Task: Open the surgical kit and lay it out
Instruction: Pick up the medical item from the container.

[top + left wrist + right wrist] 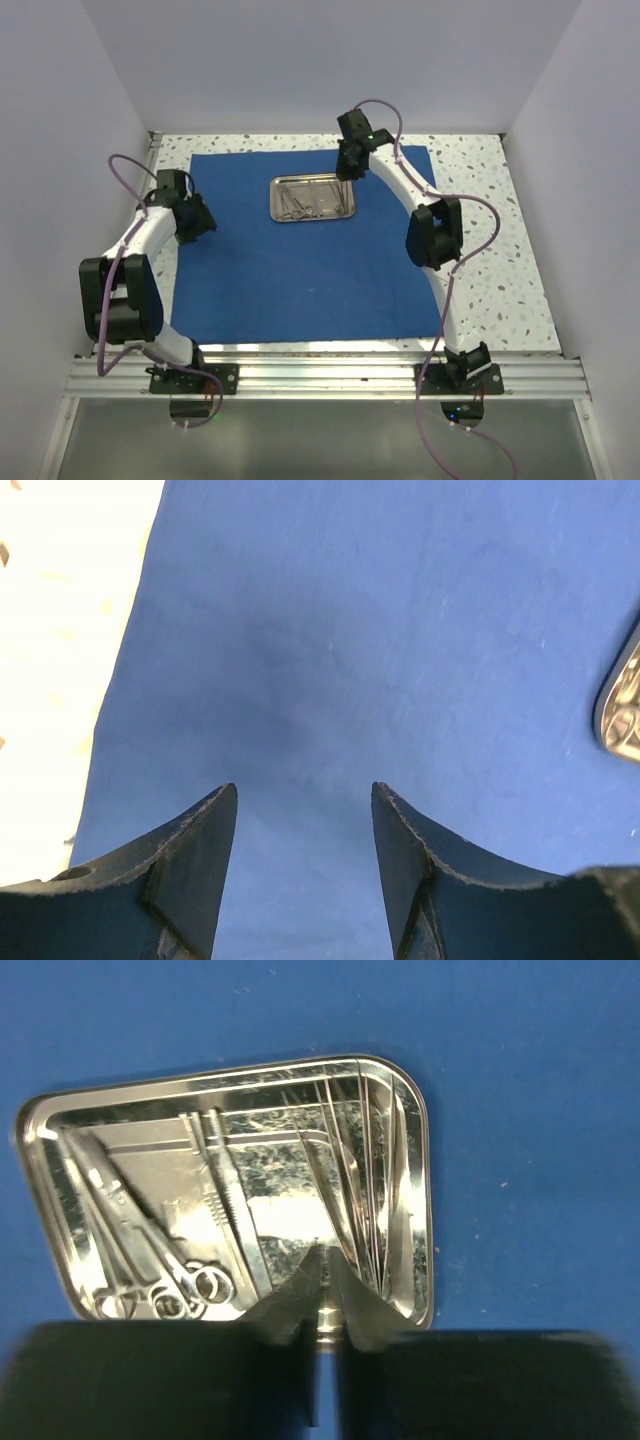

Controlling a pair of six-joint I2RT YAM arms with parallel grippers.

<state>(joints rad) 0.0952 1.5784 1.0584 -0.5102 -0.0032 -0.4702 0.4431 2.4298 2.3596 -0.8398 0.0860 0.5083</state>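
The royal-blue cloth lies spread flat on the table. On its far middle stands the small steel tray, holding ring-handled scissors, a flat ridged handle and thin tweezers. My right gripper is at the tray's far right corner. In the right wrist view it is shut above the tray, nothing pinched between the tips. My left gripper hovers over the cloth's left part, open with only bare cloth between its fingers. A tray corner shows at that view's right edge.
The speckled white tabletop shows around the cloth, widest on the right. White walls enclose the left, right and far sides. An aluminium rail carrying both arm bases runs along the near edge. The cloth's left edge meets the table.
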